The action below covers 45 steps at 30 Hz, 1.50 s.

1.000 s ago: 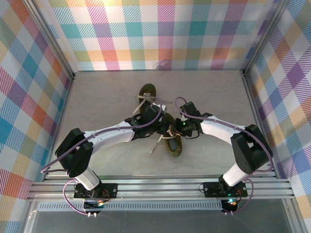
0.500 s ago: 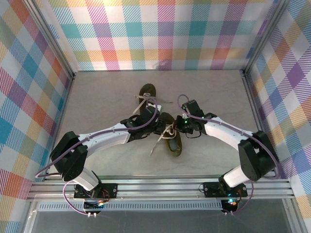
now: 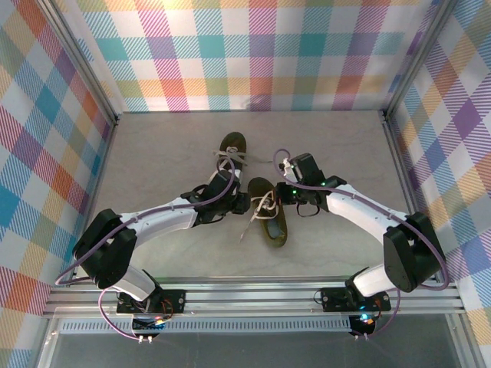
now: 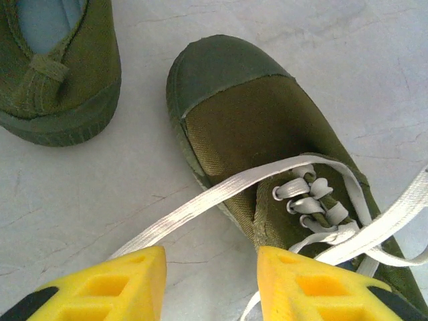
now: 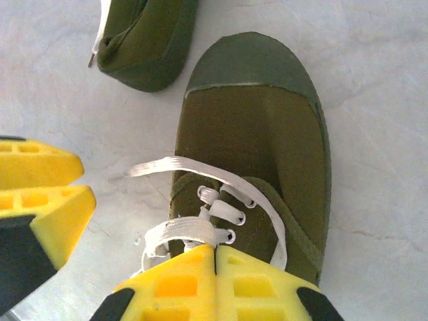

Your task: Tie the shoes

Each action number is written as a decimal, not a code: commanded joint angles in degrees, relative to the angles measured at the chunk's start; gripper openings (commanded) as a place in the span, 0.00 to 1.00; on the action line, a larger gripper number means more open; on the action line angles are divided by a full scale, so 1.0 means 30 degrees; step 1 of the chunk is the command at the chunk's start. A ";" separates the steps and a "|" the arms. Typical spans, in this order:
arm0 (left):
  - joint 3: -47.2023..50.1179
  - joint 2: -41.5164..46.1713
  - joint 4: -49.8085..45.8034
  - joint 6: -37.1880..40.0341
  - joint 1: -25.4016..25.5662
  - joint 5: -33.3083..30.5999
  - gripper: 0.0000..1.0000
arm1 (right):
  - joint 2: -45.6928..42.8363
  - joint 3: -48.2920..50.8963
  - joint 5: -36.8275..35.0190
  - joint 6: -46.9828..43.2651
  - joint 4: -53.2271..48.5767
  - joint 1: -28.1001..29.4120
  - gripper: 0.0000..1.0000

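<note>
Olive-brown near shoe (image 3: 270, 222) lay mid-way across the table (image 3: 153, 153). Over its loose lace (image 4: 194, 207) the left end effector (image 4: 212, 261) stood apart, apparently to pinch it; the right end effector (image 5: 215, 261) was pressed together by the eyelets (image 5: 221, 214).

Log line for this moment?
left gripper: jaws open beside lace | right gripper: jaws shut over near shoe | laces: untied

A robot test cell, this one, a lab rig and no home. Bright plaid walls (image 3: 261, 54), printed panel or cloth, hard to call from up here, box in a pale marbled tabletop (image 3: 161, 146). Bare aluminium posts (image 3: 84, 61) stand at the corners, slotted rails (image 3: 253, 295) cross the near edge, and two arm bases (image 3: 142, 303) are bolted on, with purple cables (image 3: 84, 261) looping free.
</note>
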<state>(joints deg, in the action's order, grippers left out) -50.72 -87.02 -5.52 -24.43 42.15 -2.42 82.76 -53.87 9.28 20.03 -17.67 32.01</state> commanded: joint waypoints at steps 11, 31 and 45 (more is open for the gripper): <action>0.0897 0.0380 0.4132 0.2151 -0.0282 0.4345 0.51 | 0.0054 -0.0326 0.1063 -0.5477 0.0411 0.0404 0.00; 0.0027 -0.1942 0.5691 0.2486 -0.0288 0.6616 0.54 | 0.0435 -0.0362 0.0408 -0.4732 0.0387 0.0404 0.00; -0.0386 -0.2670 0.5853 0.2778 -0.0296 0.6280 0.46 | 0.0384 -0.0240 0.1380 -0.4279 0.0606 0.0375 0.00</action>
<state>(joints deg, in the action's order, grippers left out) -50.22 -93.78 10.37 -17.23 41.52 16.49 83.46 -54.02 10.72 6.79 -16.69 33.04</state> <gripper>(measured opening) 0.466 0.045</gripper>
